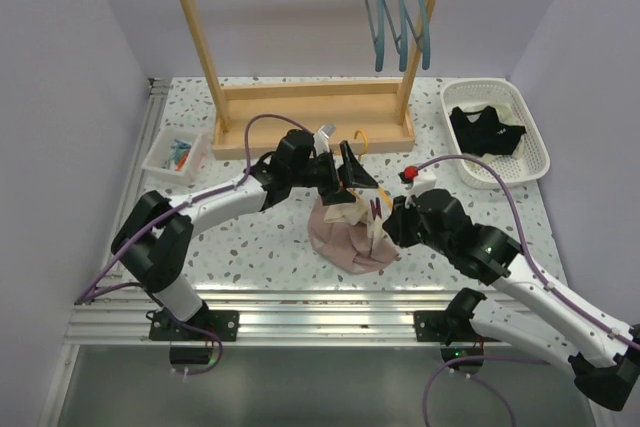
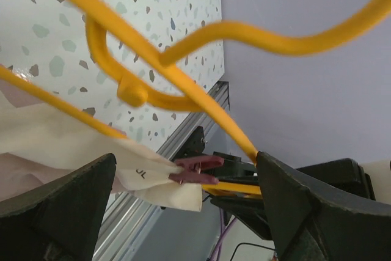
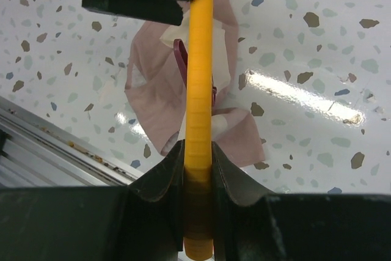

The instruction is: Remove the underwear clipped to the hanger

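**Yellow hanger (image 3: 200, 59) in right gripper (image 3: 198, 157), left gripper (image 2: 183, 191) agape**

The right fingers pinch the hanger's bar. The left fingers stand wide apart, flanking a maroon clip (image 2: 195, 169) that bites pale trim. The pink underwear (image 1: 345, 237) is heaped on the table (image 1: 260, 237) beneath. The black underwear (image 1: 487, 130) lies in the basket (image 1: 537, 137).

Teal hangers (image 1: 392, 9) hang from a wooden rack (image 1: 312, 119) — a small white tray (image 1: 157, 164) of clips (image 1: 181, 152) sits to its left.

Robot laboratory test cell. Plain lilac walls (image 1: 60, 67) enclose a speckled table (image 1: 260, 237). An aluminium rail (image 1: 320, 312) along the lower edge carries the cabled left arm (image 1: 215, 202) and right arm (image 1: 520, 287). A wooden rack (image 1: 310, 112) with teal hangers (image 1: 395, 7) stands at upper centre.
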Robot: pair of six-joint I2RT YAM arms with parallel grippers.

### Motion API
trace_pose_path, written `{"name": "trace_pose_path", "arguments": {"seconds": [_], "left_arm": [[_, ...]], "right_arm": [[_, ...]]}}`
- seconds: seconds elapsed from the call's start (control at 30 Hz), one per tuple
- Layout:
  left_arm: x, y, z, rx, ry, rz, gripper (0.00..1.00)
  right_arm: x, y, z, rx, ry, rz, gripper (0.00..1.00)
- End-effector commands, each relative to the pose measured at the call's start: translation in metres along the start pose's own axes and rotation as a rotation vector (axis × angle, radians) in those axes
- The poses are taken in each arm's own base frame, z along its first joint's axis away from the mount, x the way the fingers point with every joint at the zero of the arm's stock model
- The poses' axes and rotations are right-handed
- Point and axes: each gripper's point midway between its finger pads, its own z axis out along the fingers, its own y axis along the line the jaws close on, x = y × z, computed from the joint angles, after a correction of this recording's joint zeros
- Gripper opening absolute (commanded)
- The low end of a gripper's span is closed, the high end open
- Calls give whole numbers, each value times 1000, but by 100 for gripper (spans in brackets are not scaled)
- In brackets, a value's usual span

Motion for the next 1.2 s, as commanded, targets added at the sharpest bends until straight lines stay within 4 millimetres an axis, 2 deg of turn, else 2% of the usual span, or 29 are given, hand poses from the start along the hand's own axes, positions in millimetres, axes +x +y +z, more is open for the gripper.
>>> {"name": "trace_pose_path", "arguments": {"seconds": [0.0,0.27,0.57,0.8,0.97,1.17], "left_arm": [[6,-21,-13,47,-28,30,100],[5,-22,-14,48,-53,17,100],[11,14,14,-31,16,-23,100],[3,11,24,-25,8,-21,100],[10,15,16,-32,11,-30,100],[30,37,-1,-60,16,-58,100]], "right_arm": [[-30,-7,-2,65,-102,30,0],[-35,-5,0,67,-110,32,0],[-39,-3,-3,57,-118,29,0],[-38,-4,-4,58,-117,27,0],[-39,-8,-5,82,-129,28,0],[-39,-10,-2,97,-125,29,0]]}}
